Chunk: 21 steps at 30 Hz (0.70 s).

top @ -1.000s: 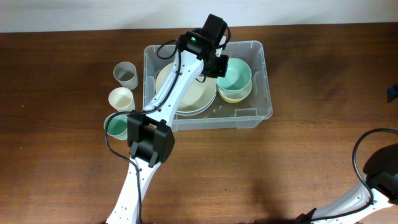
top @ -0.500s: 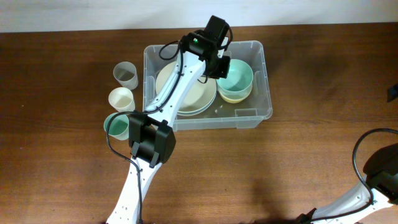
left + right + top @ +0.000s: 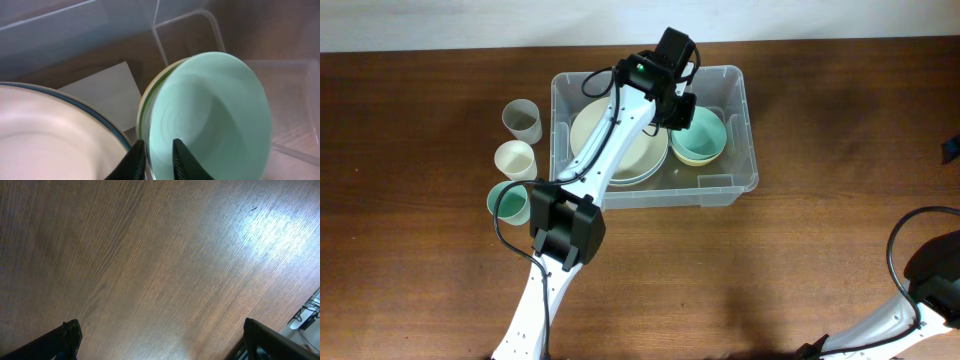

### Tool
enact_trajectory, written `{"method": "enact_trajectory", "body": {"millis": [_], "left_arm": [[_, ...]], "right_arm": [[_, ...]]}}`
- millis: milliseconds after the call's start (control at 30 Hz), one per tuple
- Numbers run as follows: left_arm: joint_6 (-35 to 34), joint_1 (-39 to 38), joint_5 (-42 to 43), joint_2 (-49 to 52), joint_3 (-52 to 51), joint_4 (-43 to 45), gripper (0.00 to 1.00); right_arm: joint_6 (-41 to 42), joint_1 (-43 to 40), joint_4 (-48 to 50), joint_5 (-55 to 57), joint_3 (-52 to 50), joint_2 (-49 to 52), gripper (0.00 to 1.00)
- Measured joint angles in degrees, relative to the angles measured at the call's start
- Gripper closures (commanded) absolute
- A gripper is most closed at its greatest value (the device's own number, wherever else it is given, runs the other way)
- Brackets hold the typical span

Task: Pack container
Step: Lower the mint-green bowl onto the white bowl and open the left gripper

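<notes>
- At the far middle of the wooden surface [image 3: 820, 260], the container [image 3: 670, 193] sits level with its long side running left to right, well apart from the right arm [image 3: 920, 290].
- Inside it, left half: a stack of cream plates [image 3: 642, 155]. The left wrist view shows a dark-blue line round the top plate's rim.
- Inside it, right half: a mint bowl [image 3: 708, 132] sits in a yellow bowl [image 3: 698, 156], whose rim shows beneath it. The pair lies just beside the plates.
- On the container's base, between plates and bowls, a white label [image 3: 107, 85] is visible.
- The left arm [image 3: 603, 150] reaches from the near side across the plates. The left pincer [image 3: 157, 146] is drawn almost closed, its fingers [image 3: 136, 159] parted around the mint bowl's rim on the side nearest the plates — one inside the wall, one outside.
- The right pincer [image 3: 160, 330] hangs over bare wood, spread wide and holding nothing. Only its dark tips show, at the lower corners of the right wrist view.
- Outside the container, to its left: a grey cup [image 3: 522, 120], a cream cup [image 3: 516, 158] and a mint cup [image 3: 505, 203] stand upright in a column — the last partly hidden by the left arm.
</notes>
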Motion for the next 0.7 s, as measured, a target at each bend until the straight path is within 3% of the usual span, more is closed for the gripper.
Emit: {"method": "enact_trajectory", "body": {"millis": [133,267,467,533,600,700], "left_arm": [[0.02,0.0,-0.98,0.0,0.0,0.0,0.69],[0.24,0.0,-2.56,0.0,0.0,0.0,0.59],[0.24,0.94,-3.21,0.0,0.31,0.0,0.61],[0.09,1.57,-3.1,0.0,0.59,-0.02,0.72],[0.26,2.25,-2.93,0.0,0.83,-0.28,0.77],[0.07,2.91,-2.91,0.0,0.87,-0.68,0.96]], "right_arm": [[0.0,0.0,0.0,0.0,0.0,0.0,0.01],[0.02,0.0,0.0,0.0,0.0,0.0,0.01],[0.0,0.0,0.02,0.0,0.0,0.0,0.01],[0.0,0.0,0.0,0.0,0.0,0.0,0.01],[0.0,0.0,0.02,0.0,0.0,0.0,0.01],[0.0,0.0,0.0,0.0,0.0,0.0,0.01]]}}
